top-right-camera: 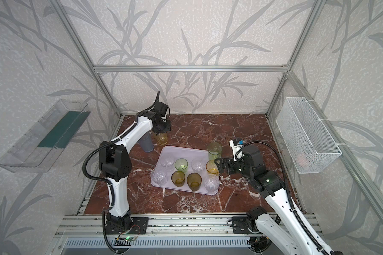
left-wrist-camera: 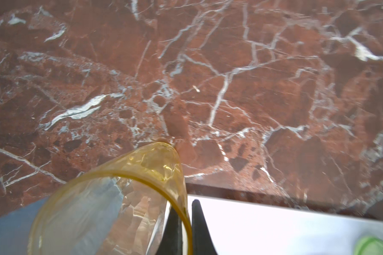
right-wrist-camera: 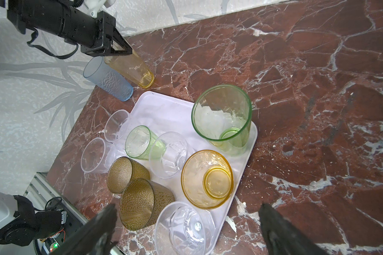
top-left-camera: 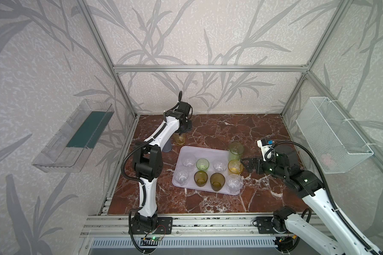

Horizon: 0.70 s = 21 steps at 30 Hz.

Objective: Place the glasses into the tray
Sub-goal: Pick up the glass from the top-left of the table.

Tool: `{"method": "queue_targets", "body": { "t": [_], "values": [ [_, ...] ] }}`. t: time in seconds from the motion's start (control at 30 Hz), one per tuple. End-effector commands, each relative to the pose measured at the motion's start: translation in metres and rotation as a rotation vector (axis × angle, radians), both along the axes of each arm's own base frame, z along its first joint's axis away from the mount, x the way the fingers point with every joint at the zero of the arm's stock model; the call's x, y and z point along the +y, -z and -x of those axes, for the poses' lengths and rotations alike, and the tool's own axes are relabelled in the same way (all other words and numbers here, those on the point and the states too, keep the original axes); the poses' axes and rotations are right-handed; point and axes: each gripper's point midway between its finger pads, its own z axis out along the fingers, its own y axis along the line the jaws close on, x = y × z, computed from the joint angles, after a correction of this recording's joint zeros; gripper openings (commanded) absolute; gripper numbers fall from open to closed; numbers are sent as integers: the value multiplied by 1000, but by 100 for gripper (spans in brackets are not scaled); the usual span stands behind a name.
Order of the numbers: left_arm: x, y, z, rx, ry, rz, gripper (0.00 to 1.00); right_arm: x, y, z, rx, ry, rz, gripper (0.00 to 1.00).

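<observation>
Left gripper (left-wrist-camera: pixel 187 229) is clamped on the rim of the tall yellow glass (right-wrist-camera: pixel 131 68), one finger inside, one outside, the glass lifted just above the marble table (left-wrist-camera: pixel 230 88) just off a corner of the tray (right-wrist-camera: pixel 164 108), beside the tall grey-blue glass (right-wrist-camera: pixel 107 80); the right gripper (right-wrist-camera: pixel 187 208) hangs wide open and empty. Thin, stiff, probably light and slick, it may swing from a rim pinch. Nine glasses stand upright in the tray, the tall pale-green glass (right-wrist-camera: pixel 221 117) and short yellow glass (right-wrist-camera: pixel 208 178) among them, leaving bare floor nearest the held one.
</observation>
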Motion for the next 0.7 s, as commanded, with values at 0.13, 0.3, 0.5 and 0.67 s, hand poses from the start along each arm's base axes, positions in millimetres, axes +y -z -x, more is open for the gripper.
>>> {"method": "queue_targets", "body": {
  "t": [0.13,0.3,0.5,0.67],
  "values": [
    [-43,-61,51,-102,116,34,0,-4,4,11,42,22,-26,99],
    [-81,-65,83,-91,217,93,0,-14,10,16,45,68,-22,99],
    [-107,-66,116,-70,309,63,0,-11,19,20,67,69,-51,99],
    [-118,-61,132,-62,342,62,0,-11,24,21,82,75,-58,99]
  ]
}}
